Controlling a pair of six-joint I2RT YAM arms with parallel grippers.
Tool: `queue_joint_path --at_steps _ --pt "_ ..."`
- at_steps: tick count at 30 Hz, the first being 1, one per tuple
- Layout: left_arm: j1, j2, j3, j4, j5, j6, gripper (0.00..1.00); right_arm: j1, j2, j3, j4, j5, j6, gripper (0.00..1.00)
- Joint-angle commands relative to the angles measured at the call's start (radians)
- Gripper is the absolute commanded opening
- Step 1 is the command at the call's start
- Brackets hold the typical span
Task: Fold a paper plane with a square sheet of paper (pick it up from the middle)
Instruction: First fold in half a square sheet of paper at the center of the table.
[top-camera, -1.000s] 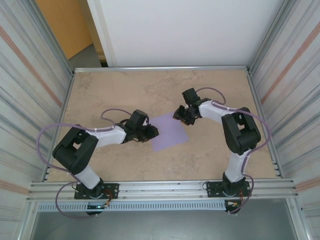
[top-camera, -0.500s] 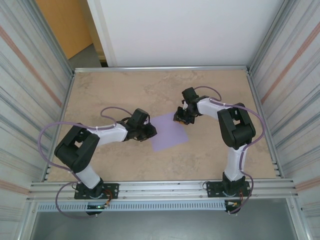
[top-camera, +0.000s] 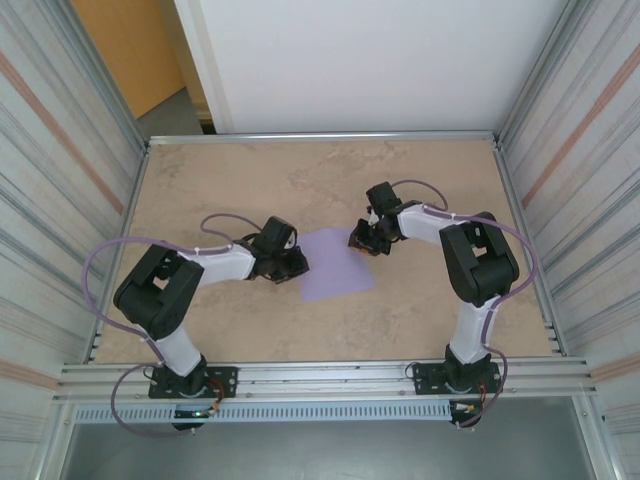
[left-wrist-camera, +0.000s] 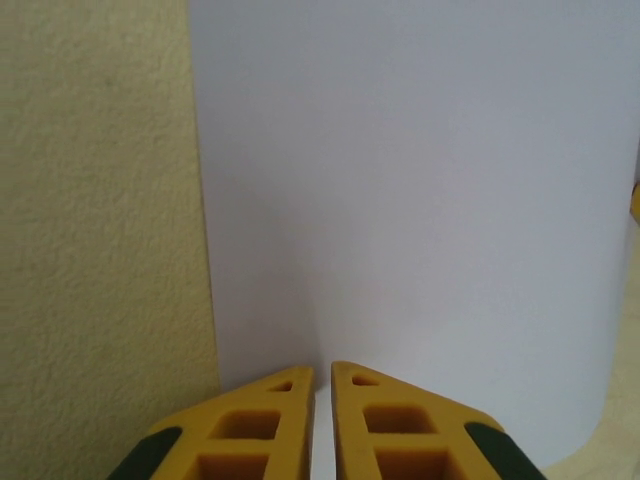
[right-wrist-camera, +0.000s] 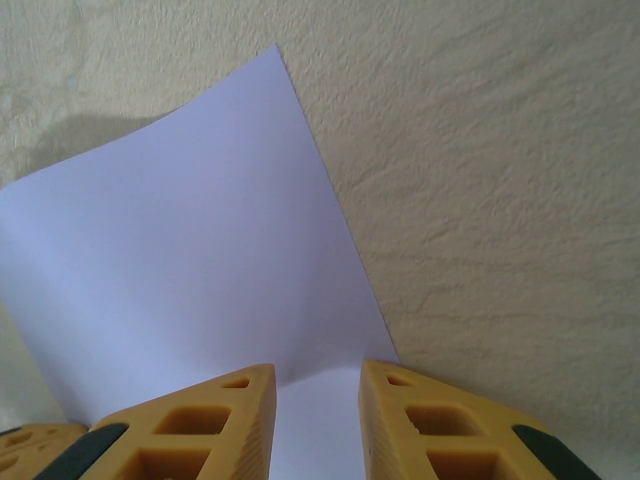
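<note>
The square sheet of paper (top-camera: 336, 268), plain lavender, lies flat in the middle of the table between both arms. My left gripper (top-camera: 299, 263) is at its left edge. In the left wrist view the yellow fingers (left-wrist-camera: 265, 415) stand almost together on the paper (left-wrist-camera: 420, 200), a thin strip of it showing in the slit at the left gripper (left-wrist-camera: 322, 372). My right gripper (top-camera: 363, 241) rests on the far right corner. In the right wrist view the right gripper (right-wrist-camera: 317, 372) has its jaws apart, a slight bump of the paper (right-wrist-camera: 190, 250) between them.
The beige stone-patterned table (top-camera: 250, 180) has a metal rim (top-camera: 320, 136) at the back and corrugated walls on both sides. The arm bases sit on the rail (top-camera: 320, 378) at the near edge. Bare table shows to the right of the paper's edge (right-wrist-camera: 500, 200).
The left jaws have closed to a slit on the paper's left edge. The right jaws have narrowed and stay on the far corner. The sheet has shifted slightly.
</note>
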Motion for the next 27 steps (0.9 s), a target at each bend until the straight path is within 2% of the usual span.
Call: queue_joint_path --at_steps 1,11,15,27 --pt "0.018 0.004 0.025 -0.033 0.022 0.059 0.15 0.006 -0.038 -0.021 -0.037 0.006 0.032 0.29" --pt "0.026 -0.038 0.04 -0.001 0.072 0.097 0.19 0.012 -0.082 -0.022 -0.044 0.0 -0.023 0.29" --pt "0.027 -0.007 0.047 -0.01 0.062 0.083 0.19 0.025 -0.055 -0.029 -0.046 -0.004 -0.023 0.26" --pt "0.027 0.061 0.018 0.019 0.068 0.034 0.18 0.049 0.019 -0.039 -0.034 -0.012 -0.003 0.24"
